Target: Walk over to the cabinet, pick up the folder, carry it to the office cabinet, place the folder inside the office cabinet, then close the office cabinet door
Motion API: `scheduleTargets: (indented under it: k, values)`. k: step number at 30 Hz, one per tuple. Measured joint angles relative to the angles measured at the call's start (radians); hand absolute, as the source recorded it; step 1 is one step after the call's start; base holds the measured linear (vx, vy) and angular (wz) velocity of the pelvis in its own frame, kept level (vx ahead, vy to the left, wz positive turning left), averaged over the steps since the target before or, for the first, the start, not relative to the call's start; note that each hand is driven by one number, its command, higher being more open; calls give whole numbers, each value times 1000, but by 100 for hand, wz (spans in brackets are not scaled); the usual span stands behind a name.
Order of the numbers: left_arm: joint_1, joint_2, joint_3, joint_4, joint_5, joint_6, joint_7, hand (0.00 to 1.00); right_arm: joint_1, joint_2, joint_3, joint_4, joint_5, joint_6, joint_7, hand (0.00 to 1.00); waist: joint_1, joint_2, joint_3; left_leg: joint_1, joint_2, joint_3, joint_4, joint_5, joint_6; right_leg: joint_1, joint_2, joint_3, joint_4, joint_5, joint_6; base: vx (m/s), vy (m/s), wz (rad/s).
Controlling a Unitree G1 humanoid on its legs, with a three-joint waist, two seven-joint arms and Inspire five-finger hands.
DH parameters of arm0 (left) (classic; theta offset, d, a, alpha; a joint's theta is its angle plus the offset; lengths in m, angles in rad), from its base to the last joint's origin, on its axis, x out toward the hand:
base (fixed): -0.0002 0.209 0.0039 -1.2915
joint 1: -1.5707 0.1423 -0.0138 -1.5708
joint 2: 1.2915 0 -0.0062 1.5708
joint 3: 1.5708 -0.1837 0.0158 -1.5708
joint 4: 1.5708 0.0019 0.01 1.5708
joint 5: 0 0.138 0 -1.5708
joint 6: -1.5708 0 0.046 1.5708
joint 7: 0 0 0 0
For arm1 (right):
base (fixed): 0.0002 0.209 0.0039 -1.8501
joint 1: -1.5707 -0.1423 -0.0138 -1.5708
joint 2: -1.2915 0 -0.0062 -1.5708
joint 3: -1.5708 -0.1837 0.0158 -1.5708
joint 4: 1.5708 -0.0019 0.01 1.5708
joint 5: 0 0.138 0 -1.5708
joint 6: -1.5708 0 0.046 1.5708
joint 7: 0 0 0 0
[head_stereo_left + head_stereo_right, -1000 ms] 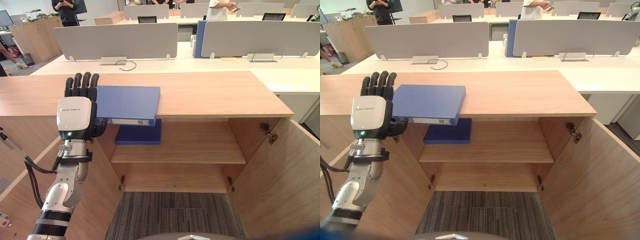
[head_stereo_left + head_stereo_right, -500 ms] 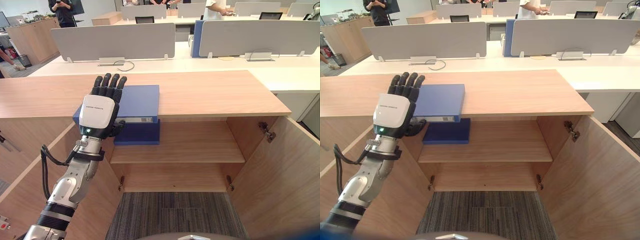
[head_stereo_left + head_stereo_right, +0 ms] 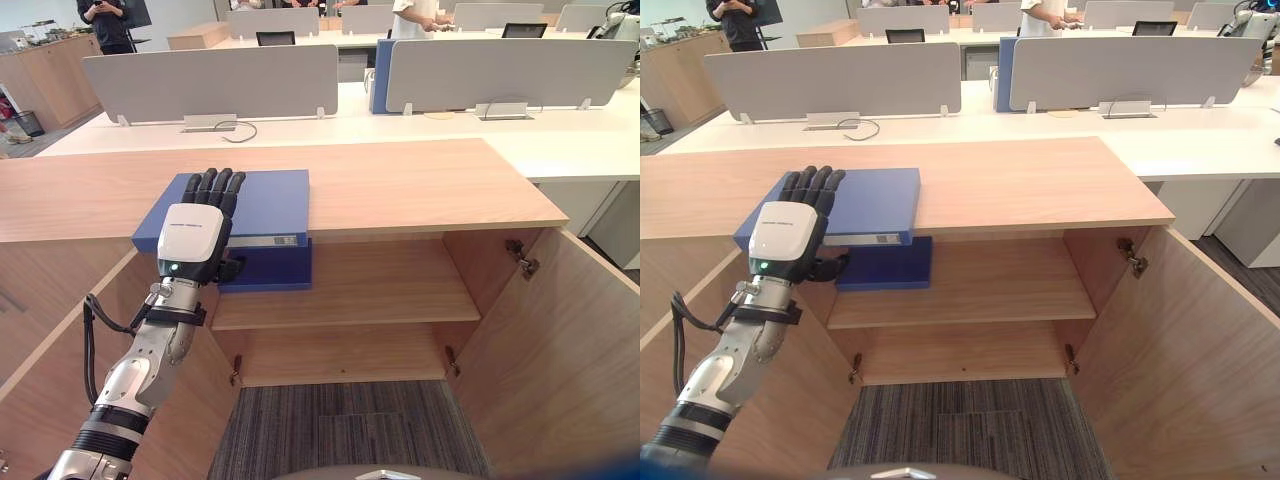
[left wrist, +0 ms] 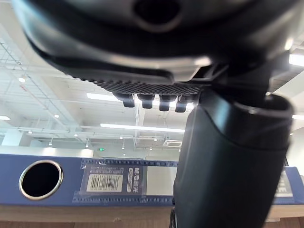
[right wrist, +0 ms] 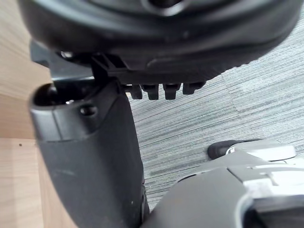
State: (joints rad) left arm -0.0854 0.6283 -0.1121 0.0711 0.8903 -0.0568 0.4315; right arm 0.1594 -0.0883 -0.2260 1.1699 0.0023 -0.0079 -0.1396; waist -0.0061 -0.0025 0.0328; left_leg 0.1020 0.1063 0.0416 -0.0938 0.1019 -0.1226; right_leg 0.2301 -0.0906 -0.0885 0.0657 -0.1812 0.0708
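Note:
A blue folder (image 3: 265,200) lies flat on the wooden cabinet top (image 3: 420,185), its labelled spine (image 4: 109,178) jutting over the front edge. My left hand (image 3: 192,235) covers the folder's left part. Its straight fingers (image 3: 215,185) reach over the cover, with a gap to the folder in the left wrist view. The thumb (image 4: 223,166) crosses in front of the spine. My right hand (image 5: 90,142) hangs with relaxed fingers above grey carpet and holds nothing.
Below the top, the cabinet stands with both doors swung out, the left (image 3: 60,330) and the right (image 3: 560,340). A darker blue folder (image 3: 275,268) lies on the upper shelf (image 3: 390,290). Desks with grey dividers (image 3: 220,80) and people stand behind.
My left hand has moved right, from beside the folder's left end onto its top. The folder has turned a little. The camera has shifted a little.

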Motion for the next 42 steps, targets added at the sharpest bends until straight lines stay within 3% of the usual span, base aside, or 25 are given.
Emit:
scheduleTargets:
  k: [2, 3, 11, 21, 28, 32, 35, 37, 40, 42]
  values:
    - [0, 0, 0, 14, -12, 1, -6, 100, 0, 0, 0, -1, 0, 2, 3, 100, -2, 0, 0, 3, 0, 3, 0, -2, 0, -1, -1, 7, 0, 0, 0, 8, 14, -9]
    - [0, 0, 0, 26, -17, 2, -7, 0, -3, 0, 0, -2, 0, 3, 4, 100, -4, 0, 0, 4, 0, 5, 0, -3, 0, -1, -1, 9, 0, 1, 0, 11, 14, -7]
    - [-65, 0, 0, 128, -18, 16, -28, 0, -12, 2, 10, -6, -46, 3, 5, 100, -9, -4, 3, 4, -1, 8, 0, -4, 1, -1, -2, 10, -1, 2, 1, 1, 1, -1]
    - [-248, 19, -45, 162, -5, 15, 6, 0, -15, 0, 10, -7, -46, 4, 9, 100, -19, -2, 3, 4, -3, 8, 0, -4, 1, -1, -4, 10, 0, 2, 1, 0, 0, 0]
    - [-278, 36, -81, 150, 17, 21, -3, 0, -19, -3, 10, -7, -45, 4, 10, 100, -27, 2, 3, 6, -3, 9, 0, -4, 1, -1, -5, 10, -1, 2, 1, 0, 0, 0]
    - [-136, 33, -75, -101, -40, 0, -54, 0, -19, -1, 4, -6, -45, 7, 10, 100, -25, -1, 6, 4, -8, 9, 0, -7, 4, 0, -10, 9, -4, 2, 1, 0, 0, 0]
    - [1, 11, -66, -302, -184, -106, -96, 0, -20, 0, -3, -6, -44, 17, 14, 100, -22, -3, 6, 4, -10, 9, 0, -10, 6, 0, -12, 10, -7, 2, 1, 0, 0, 0]
    - [68, -57, -47, -396, -292, -170, -139, 0, -22, 0, -22, 3, -40, 28, 21, 100, -16, -1, 4, 4, -9, 10, 3, -10, 6, 0, -11, 13, -6, 3, 1, 0, 0, 0]
    - [147, -193, 21, -457, -505, -210, -160, 0, -24, -1, -26, -1, -17, 27, 22, 100, -18, 3, 0, 5, -7, 16, 4, -10, 6, -3, -10, 19, -4, 4, 0, 0, 0, -6]
    - [239, -324, 115, -501, -836, -234, -188, 0, 12, 1, -11, -87, 90, 28, 16, 100, -17, 7, -2, 0, -1, 29, 1, -11, 5, -19, -5, 34, 4, 5, -1, -7, 3, -16]
